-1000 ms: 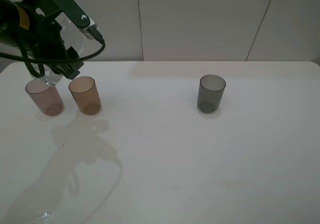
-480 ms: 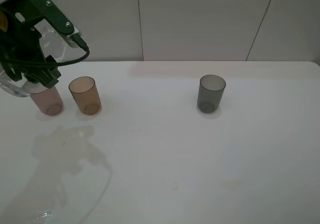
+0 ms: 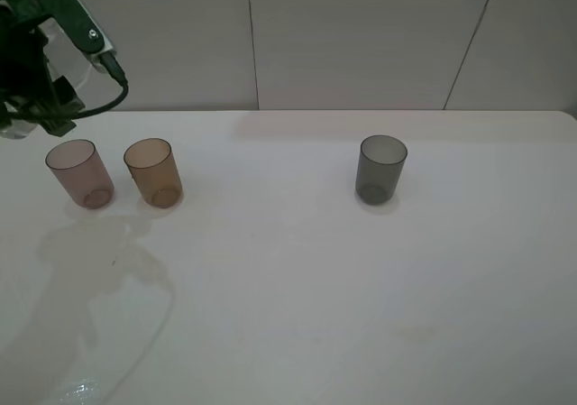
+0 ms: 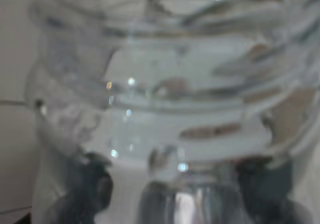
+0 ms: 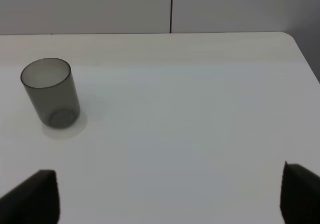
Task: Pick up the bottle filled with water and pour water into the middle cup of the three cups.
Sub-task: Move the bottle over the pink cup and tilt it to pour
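Three cups stand on the white table (image 3: pixel 297 288): a pinkish-mauve cup (image 3: pixel 79 172) at the left, the amber-brown middle cup (image 3: pixel 153 172) beside it, and a dark grey cup (image 3: pixel 381 169) further right, which also shows in the right wrist view (image 5: pixel 50 92). My left gripper (image 3: pixel 32 107) is at the far left edge, above and left of the pinkish cup, shut on the clear bottle (image 3: pixel 15 129). The bottle (image 4: pixel 165 109) fills the left wrist view, blurred. My right gripper (image 5: pixel 165 196) is open and empty, near the table's front, apart from the grey cup.
A pale tiled wall (image 3: pixel 361 35) stands behind the table. The table's right edge (image 5: pixel 302 59) shows in the right wrist view. A small wet glint (image 3: pixel 81 390) lies near the front left edge.
My left gripper has carried the bottle leftward and a little upward, from over the pinkish and amber cups to the far left edge. The cups have not moved.
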Motion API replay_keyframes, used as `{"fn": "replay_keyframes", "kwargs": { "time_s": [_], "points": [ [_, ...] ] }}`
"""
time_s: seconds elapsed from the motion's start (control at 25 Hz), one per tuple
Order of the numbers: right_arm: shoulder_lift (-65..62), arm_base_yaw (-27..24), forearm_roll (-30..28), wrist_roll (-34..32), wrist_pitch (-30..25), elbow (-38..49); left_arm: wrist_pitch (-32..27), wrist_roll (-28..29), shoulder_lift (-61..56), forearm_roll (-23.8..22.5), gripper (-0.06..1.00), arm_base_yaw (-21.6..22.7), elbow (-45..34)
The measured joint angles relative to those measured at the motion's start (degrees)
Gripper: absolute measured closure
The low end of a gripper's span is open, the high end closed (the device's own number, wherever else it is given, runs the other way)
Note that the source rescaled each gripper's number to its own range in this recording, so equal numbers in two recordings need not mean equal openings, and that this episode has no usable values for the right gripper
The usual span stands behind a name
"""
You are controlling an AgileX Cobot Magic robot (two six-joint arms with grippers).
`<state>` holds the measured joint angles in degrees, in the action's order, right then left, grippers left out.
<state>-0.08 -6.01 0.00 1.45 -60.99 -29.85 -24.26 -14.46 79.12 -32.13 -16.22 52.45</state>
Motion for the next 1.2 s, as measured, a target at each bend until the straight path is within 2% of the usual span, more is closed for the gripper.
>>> {"fn": "replay_keyframes", "kwargs": {
  "time_s": [0.4, 0.72, 1.2],
  "points": [
    [0.0, 0.0, 0.0, 0.0, 0.0, 0.0, 7.9, -4.48, 5.61, -0.56, 0.92, 3.25, 0.0],
    [0.0, 0.0, 0.0, 0.0, 0.0, 0.0, 11.49, -9.05, 5.69, -3.54, 0.92, 4.07, 0.0],
    [0.0, 0.0, 0.0, 0.0, 0.0, 0.0, 19.02, -12.57, 5.92, -3.93, 0.92, 7.42, 0.0]
  ]
}}
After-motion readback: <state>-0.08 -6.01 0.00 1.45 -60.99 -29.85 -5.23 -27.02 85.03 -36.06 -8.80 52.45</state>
